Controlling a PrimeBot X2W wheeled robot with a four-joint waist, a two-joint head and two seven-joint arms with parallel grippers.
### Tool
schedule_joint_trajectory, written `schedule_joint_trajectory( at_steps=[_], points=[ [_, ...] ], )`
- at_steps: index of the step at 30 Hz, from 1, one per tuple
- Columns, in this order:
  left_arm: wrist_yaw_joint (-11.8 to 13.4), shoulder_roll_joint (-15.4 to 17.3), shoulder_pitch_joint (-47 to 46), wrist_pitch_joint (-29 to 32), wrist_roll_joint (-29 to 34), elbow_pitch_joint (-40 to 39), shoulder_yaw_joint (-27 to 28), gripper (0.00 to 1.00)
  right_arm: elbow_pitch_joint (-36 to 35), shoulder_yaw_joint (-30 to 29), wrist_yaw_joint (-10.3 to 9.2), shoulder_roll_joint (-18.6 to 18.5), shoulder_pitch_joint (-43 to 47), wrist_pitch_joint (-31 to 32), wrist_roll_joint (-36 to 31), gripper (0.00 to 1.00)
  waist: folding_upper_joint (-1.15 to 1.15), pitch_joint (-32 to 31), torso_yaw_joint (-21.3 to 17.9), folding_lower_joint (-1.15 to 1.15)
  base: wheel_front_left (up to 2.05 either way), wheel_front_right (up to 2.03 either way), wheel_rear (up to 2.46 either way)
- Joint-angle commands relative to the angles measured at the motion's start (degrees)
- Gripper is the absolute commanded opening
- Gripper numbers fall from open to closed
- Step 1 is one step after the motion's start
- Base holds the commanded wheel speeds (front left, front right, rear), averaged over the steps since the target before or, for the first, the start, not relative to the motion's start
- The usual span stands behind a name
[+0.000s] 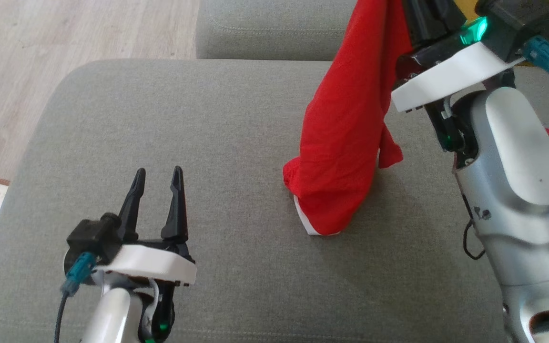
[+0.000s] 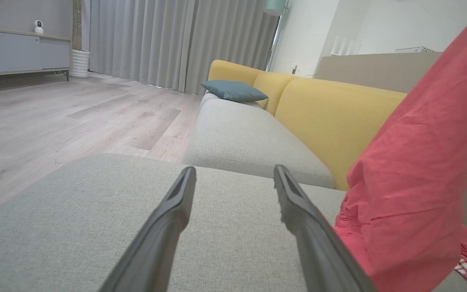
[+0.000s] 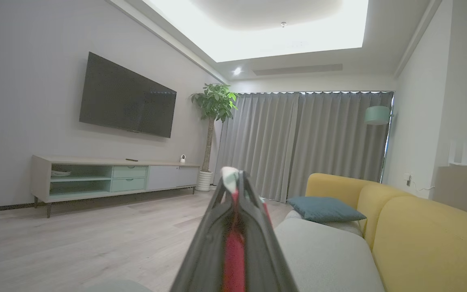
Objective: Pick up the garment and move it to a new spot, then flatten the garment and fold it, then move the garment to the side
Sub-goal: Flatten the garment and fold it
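Garment (image 1: 346,138) up in the right tool (image 3: 236,180), its tail touching the sofa seat (image 1: 184,119)!
The right tool is pinched tight on a bunched edge, lifting high so the cloth hangs long and can be carried, I'd say; the left tool (image 1: 158,177) hovers low with fingers wide, empty, likely waiting to catch a corner; plenty of bare seat lies between them; watch the rounded left edge, dropping to the floor (image 1: 65,38).

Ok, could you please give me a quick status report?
Right end effector shut on red garment, hem touching cushion. Left end effector open, empty. Nothing in the way.
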Motion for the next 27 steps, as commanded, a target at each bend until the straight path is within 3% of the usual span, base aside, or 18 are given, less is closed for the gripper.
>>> schedule_joint_trajectory(
  at_steps=[1, 10, 18, 19, 20, 27],
  points=[
    [0.3, 0.4, -1.9, -0.3, -0.3, -2.3, 1.7, 1.0, -2.5, 0.5, 0.19, 0.9, -2.4, 0.4, 0.3, 0.0, 0.0, 0.1, 0.1, 0.0, 0.0, 0.0, 0.0],
    [0.7, 0.4, -3.2, -0.3, -0.7, -3.0, 0.9, 1.0, 2.0, 1.1, 0.19, -3.0, -5.2, 1.9, 2.8, 0.0, 0.0, 3.0, 0.7, 0.0, 0.0, 0.0, 0.0],
    [0.8, 0.4, -5.6, -0.3, -1.0, -3.1, -0.1, 1.0, 21.8, -6.1, 0.19, -7.5, -8.0, -2.3, 0.0, 0.0, 0.0, 7.2, 1.2, 0.0, 0.0, 0.0, 0.0],
    [0.9, 0.4, -5.9, -0.3, -1.1, -3.1, -0.2, 1.0, 24.6, -6.8, 0.19, -7.9, -8.6, -2.2, -1.2, 0.35, 0.0, 7.7, 1.3, 0.0, 0.0, 0.0, 0.0],
    [0.9, 0.4, -6.2, -0.3, -1.1, -3.0, -0.4, 1.0, 27.1, -7.4, 0.19, -7.9, -9.1, -2.0, -2.0, 1.0, 0.0, 8.1, 1.3, 0.0, 0.0, 0.0, 0.0],
    [1.3, 0.4, -7.2, -0.3, -1.5, -2.6, -0.9, 1.0, 35.6, -8.1, 0.19, -7.0, -10.9, -5.5, -3.6, 1.0, 0.0, 9.2, 0.7, 0.0, 0.0, 0.0, 0.0]
  ],
)
